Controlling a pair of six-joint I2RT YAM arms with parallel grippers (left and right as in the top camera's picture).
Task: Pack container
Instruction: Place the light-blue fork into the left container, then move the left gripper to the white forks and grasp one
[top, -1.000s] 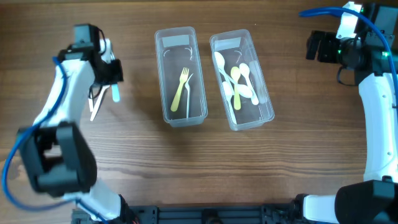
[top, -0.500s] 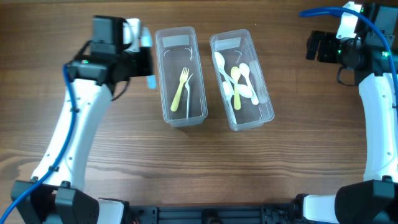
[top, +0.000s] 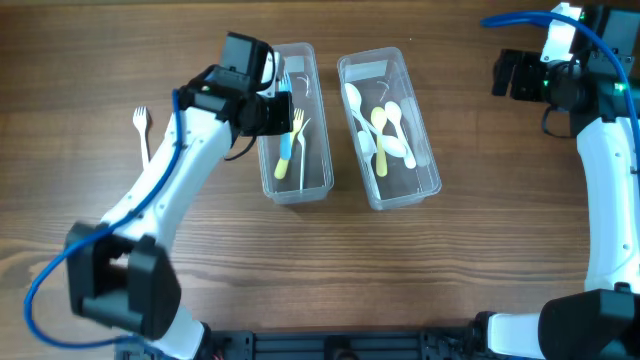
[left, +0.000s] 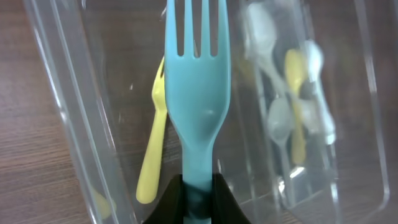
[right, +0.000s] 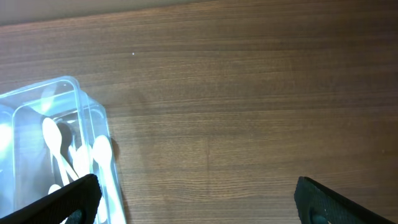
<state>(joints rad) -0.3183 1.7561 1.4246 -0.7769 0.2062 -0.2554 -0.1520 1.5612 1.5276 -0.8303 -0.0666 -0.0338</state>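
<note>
Our left gripper (left: 198, 202) pinches a blue fork (left: 198, 106) over the fork container (top: 297, 194); a yellow fork (left: 152, 155) lies beneath it; spoon container (top: 405, 200) to its right; our right gripper (right: 199, 200) gapes empty

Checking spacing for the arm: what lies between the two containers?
Nothing; overhead shows bare table between the fork container and the spoon container.

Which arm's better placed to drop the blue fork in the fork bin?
Left. The left gripper holds the blue fork over that bin; the right gripper is open and far off.
</note>
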